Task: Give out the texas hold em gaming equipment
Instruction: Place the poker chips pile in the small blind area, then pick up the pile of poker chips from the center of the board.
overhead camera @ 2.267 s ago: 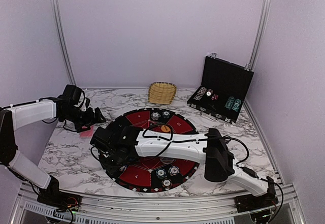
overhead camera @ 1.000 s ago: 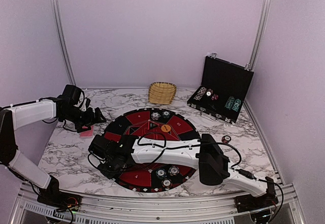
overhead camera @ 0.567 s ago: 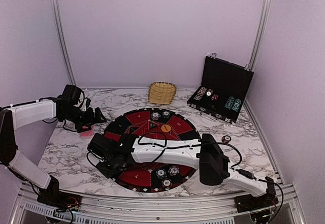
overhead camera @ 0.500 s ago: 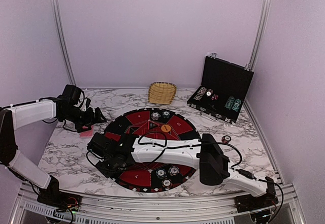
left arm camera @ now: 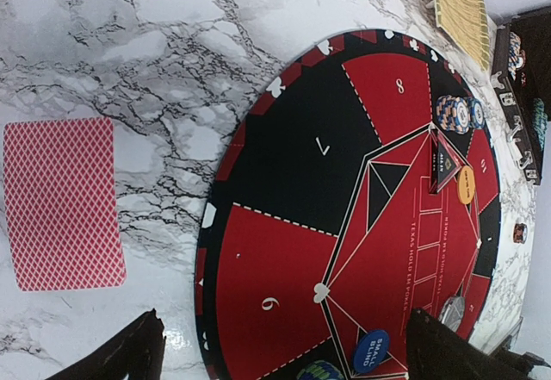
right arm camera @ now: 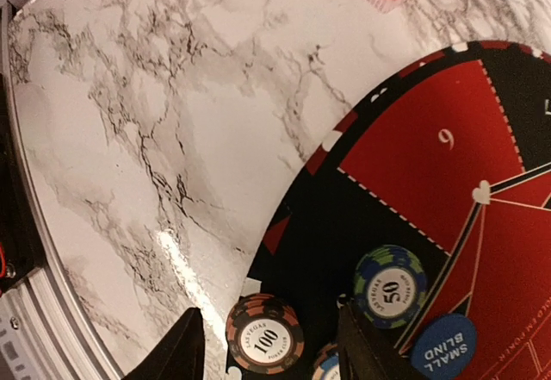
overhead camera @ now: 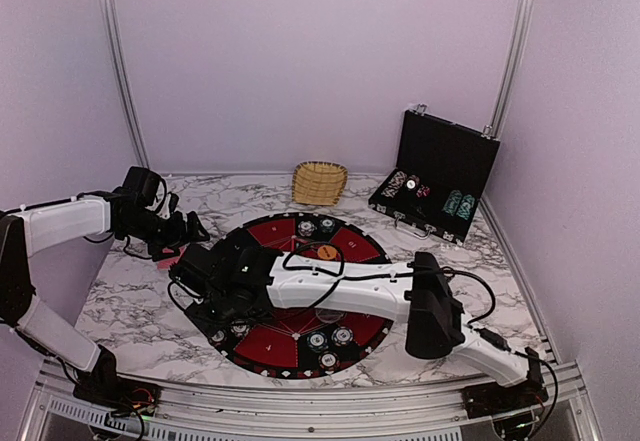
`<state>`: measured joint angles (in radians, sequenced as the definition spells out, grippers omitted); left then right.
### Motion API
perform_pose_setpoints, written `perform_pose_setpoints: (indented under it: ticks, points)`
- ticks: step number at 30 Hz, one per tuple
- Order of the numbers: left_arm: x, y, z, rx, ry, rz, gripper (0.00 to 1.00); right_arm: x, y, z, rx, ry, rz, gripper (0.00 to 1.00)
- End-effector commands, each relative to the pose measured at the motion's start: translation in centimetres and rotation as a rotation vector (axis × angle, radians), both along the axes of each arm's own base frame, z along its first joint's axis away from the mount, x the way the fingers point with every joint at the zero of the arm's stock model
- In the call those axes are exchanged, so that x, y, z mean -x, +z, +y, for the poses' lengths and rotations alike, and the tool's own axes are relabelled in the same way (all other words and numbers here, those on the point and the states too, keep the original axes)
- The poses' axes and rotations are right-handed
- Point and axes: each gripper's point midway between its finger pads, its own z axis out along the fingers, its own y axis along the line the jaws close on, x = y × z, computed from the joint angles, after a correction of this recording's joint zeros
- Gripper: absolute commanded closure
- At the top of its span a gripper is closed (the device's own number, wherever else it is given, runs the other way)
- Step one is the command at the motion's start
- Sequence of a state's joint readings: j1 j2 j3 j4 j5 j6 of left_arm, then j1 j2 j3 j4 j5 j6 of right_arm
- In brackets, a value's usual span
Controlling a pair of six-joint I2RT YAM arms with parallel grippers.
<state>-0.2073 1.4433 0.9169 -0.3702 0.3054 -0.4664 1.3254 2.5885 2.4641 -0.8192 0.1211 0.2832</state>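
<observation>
On the round black-and-red mat (overhead camera: 350, 246) lie a "100" chip (right arm camera: 264, 339), a blue-green "50" chip (right arm camera: 391, 285) and a blue small-blind button (right arm camera: 443, 345). My right gripper (right arm camera: 271, 350) hovers open over the mat's left front rim (overhead camera: 222, 306). The "100" chip lies flat between its fingers with a gap on each side. A red-backed card (left arm camera: 60, 203) rests on the marble left of the mat. My left gripper (left arm camera: 293, 354) hangs wide open near it (overhead camera: 190, 229), holding nothing. An orange button (left arm camera: 466, 185) and a chip stack (left arm camera: 456, 113) sit at the mat's far side.
An open black case (overhead camera: 440, 176) with rows of chips stands at the back right. A wicker basket (overhead camera: 320, 182) sits at the back centre. More chips (overhead camera: 330, 339) lie on the mat's near edge. The right arm stretches across the mat.
The right arm has lifted and drawn back from low over the mat's left front edge, uncovering chips there. Its jaws have widened slightly. The left arm has not moved.
</observation>
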Motion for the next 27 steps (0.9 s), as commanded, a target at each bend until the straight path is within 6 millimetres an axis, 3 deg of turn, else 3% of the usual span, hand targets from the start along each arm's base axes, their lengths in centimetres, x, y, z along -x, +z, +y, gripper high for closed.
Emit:
perform_pose_setpoints:
  ticks: [1,6,12,17,18,20,23,27]
  points:
    - [-1.2,1.4,0.0,0.000,-0.002,-0.046,0.01,-2.8,7.6,-1.4,-0.113,-0.075,-0.074,0.48]
    - [-1.3,1.9,-0.4,-0.006,-0.023,-0.062,0.01,-5.6,8.8,-5.6,-0.094,-0.187,-0.102,0.47]
    - [-0.9,2.0,-2.3,-0.050,-0.074,-0.069,0.01,-10.1,9.2,-14.0,-0.067,-0.376,-0.113,0.46]
    - [-0.4,2.0,-3.8,-0.078,-0.100,-0.071,0.01,-13.6,8.4,-23.3,-0.046,-0.573,-0.091,0.46]
    - [-0.4,2.1,-4.2,-0.078,-0.103,-0.071,0.01,-14.5,6.5,-28.3,-0.003,-0.673,-0.070,0.46]
    - [-0.5,2.2,-4.4,-0.080,-0.104,-0.073,0.01,-15.5,5.6,-32.9,0.019,-0.771,-0.055,0.46]
    - [-0.6,2.4,-4.5,-0.081,-0.107,-0.075,0.01,-15.8,4.4,-39.0,0.046,-0.896,-0.027,0.45]
    - [-0.9,2.6,-4.6,-0.085,-0.113,-0.077,0.01,-15.3,2.6,-44.7,0.078,-0.999,0.010,0.41]
